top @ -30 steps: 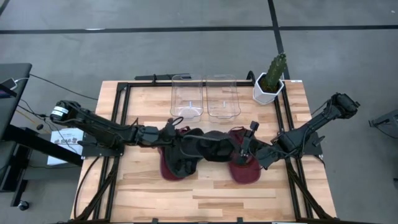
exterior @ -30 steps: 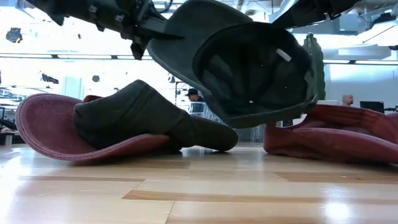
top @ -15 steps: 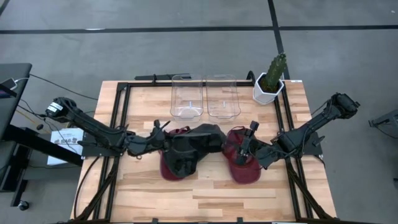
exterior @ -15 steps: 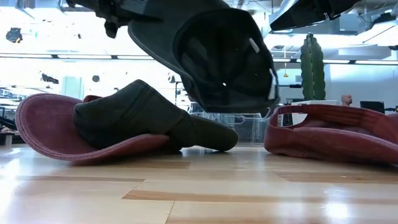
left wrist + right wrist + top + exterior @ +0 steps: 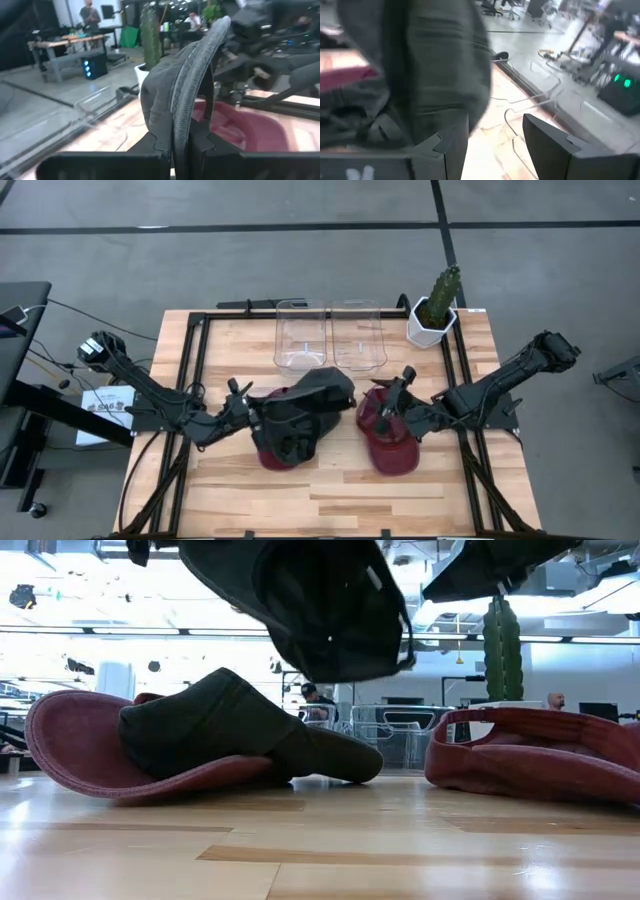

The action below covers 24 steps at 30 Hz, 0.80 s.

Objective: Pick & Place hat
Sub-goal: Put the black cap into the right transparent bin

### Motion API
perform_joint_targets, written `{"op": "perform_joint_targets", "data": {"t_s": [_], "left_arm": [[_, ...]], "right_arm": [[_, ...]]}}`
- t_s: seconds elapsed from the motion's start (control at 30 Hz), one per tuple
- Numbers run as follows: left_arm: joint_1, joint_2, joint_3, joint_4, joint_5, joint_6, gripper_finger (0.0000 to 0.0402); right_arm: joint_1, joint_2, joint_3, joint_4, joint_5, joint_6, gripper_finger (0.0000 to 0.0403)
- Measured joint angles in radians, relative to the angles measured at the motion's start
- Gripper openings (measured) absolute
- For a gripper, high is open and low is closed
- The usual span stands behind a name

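My left gripper (image 5: pixel 243 408) is shut on a dark grey cap (image 5: pixel 308 398), which hangs in the air above the table, as the low view (image 5: pixel 310 600) shows. Below it, a second dark cap (image 5: pixel 210 725) lies on a maroon cap (image 5: pixel 70 745). Another maroon cap (image 5: pixel 390 442) lies upside down on the table to the right. My right gripper (image 5: pixel 392 408) is open over that cap's far edge, beside the lifted cap; its own view (image 5: pixel 495 135) shows the dark cap (image 5: pixel 430 60) close in front. My left gripper pinches the dark cap's brim (image 5: pixel 182 107) at its edge between its two fingers (image 5: pixel 155 145). The fingers come level from the table's left. The brim stands edge-on between them. The cap is lifted clear, its hollow facing down and toward the near edge.
Two clear plastic bins (image 5: pixel 301 335) (image 5: pixel 358 335) stand at the far middle of the table. A potted cactus (image 5: pixel 435 310) stands at the far right. A black frame (image 5: pixel 200 350) runs along the table's sides. Bare wood lies along the near edge.
My left gripper has drawn back toward the table's left edge and risen, carrying the dark cap up and leftward, off the right maroon cap and away from my right gripper. The cap has tipped, its hollow now turned more downward.
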Motion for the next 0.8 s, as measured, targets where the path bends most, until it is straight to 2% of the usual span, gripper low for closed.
{"op": "perform_joint_targets", "data": {"t_s": [0.2,0.37,0.63,0.8], "left_arm": [[-0.072,0.000,0.000,0.072,0.001,0.071,0.0021],[-0.107,0.000,0.000,0.088,0.004,0.075,0.0021],[-0.073,0.012,0.000,0.133,0.176,0.080,0.0021],[-0.020,0.059,0.000,0.223,0.216,0.124,0.0021]], "right_arm": [[-0.076,0.000,0.000,0.000,0.001,-0.001,0.0176],[-0.172,0.000,0.000,-0.007,0.002,0.078,0.0177],[-0.322,0.000,-0.055,-0.010,0.003,0.234,0.0175],[-0.373,0.000,-0.063,-0.044,-0.038,0.254,0.0178]]}}
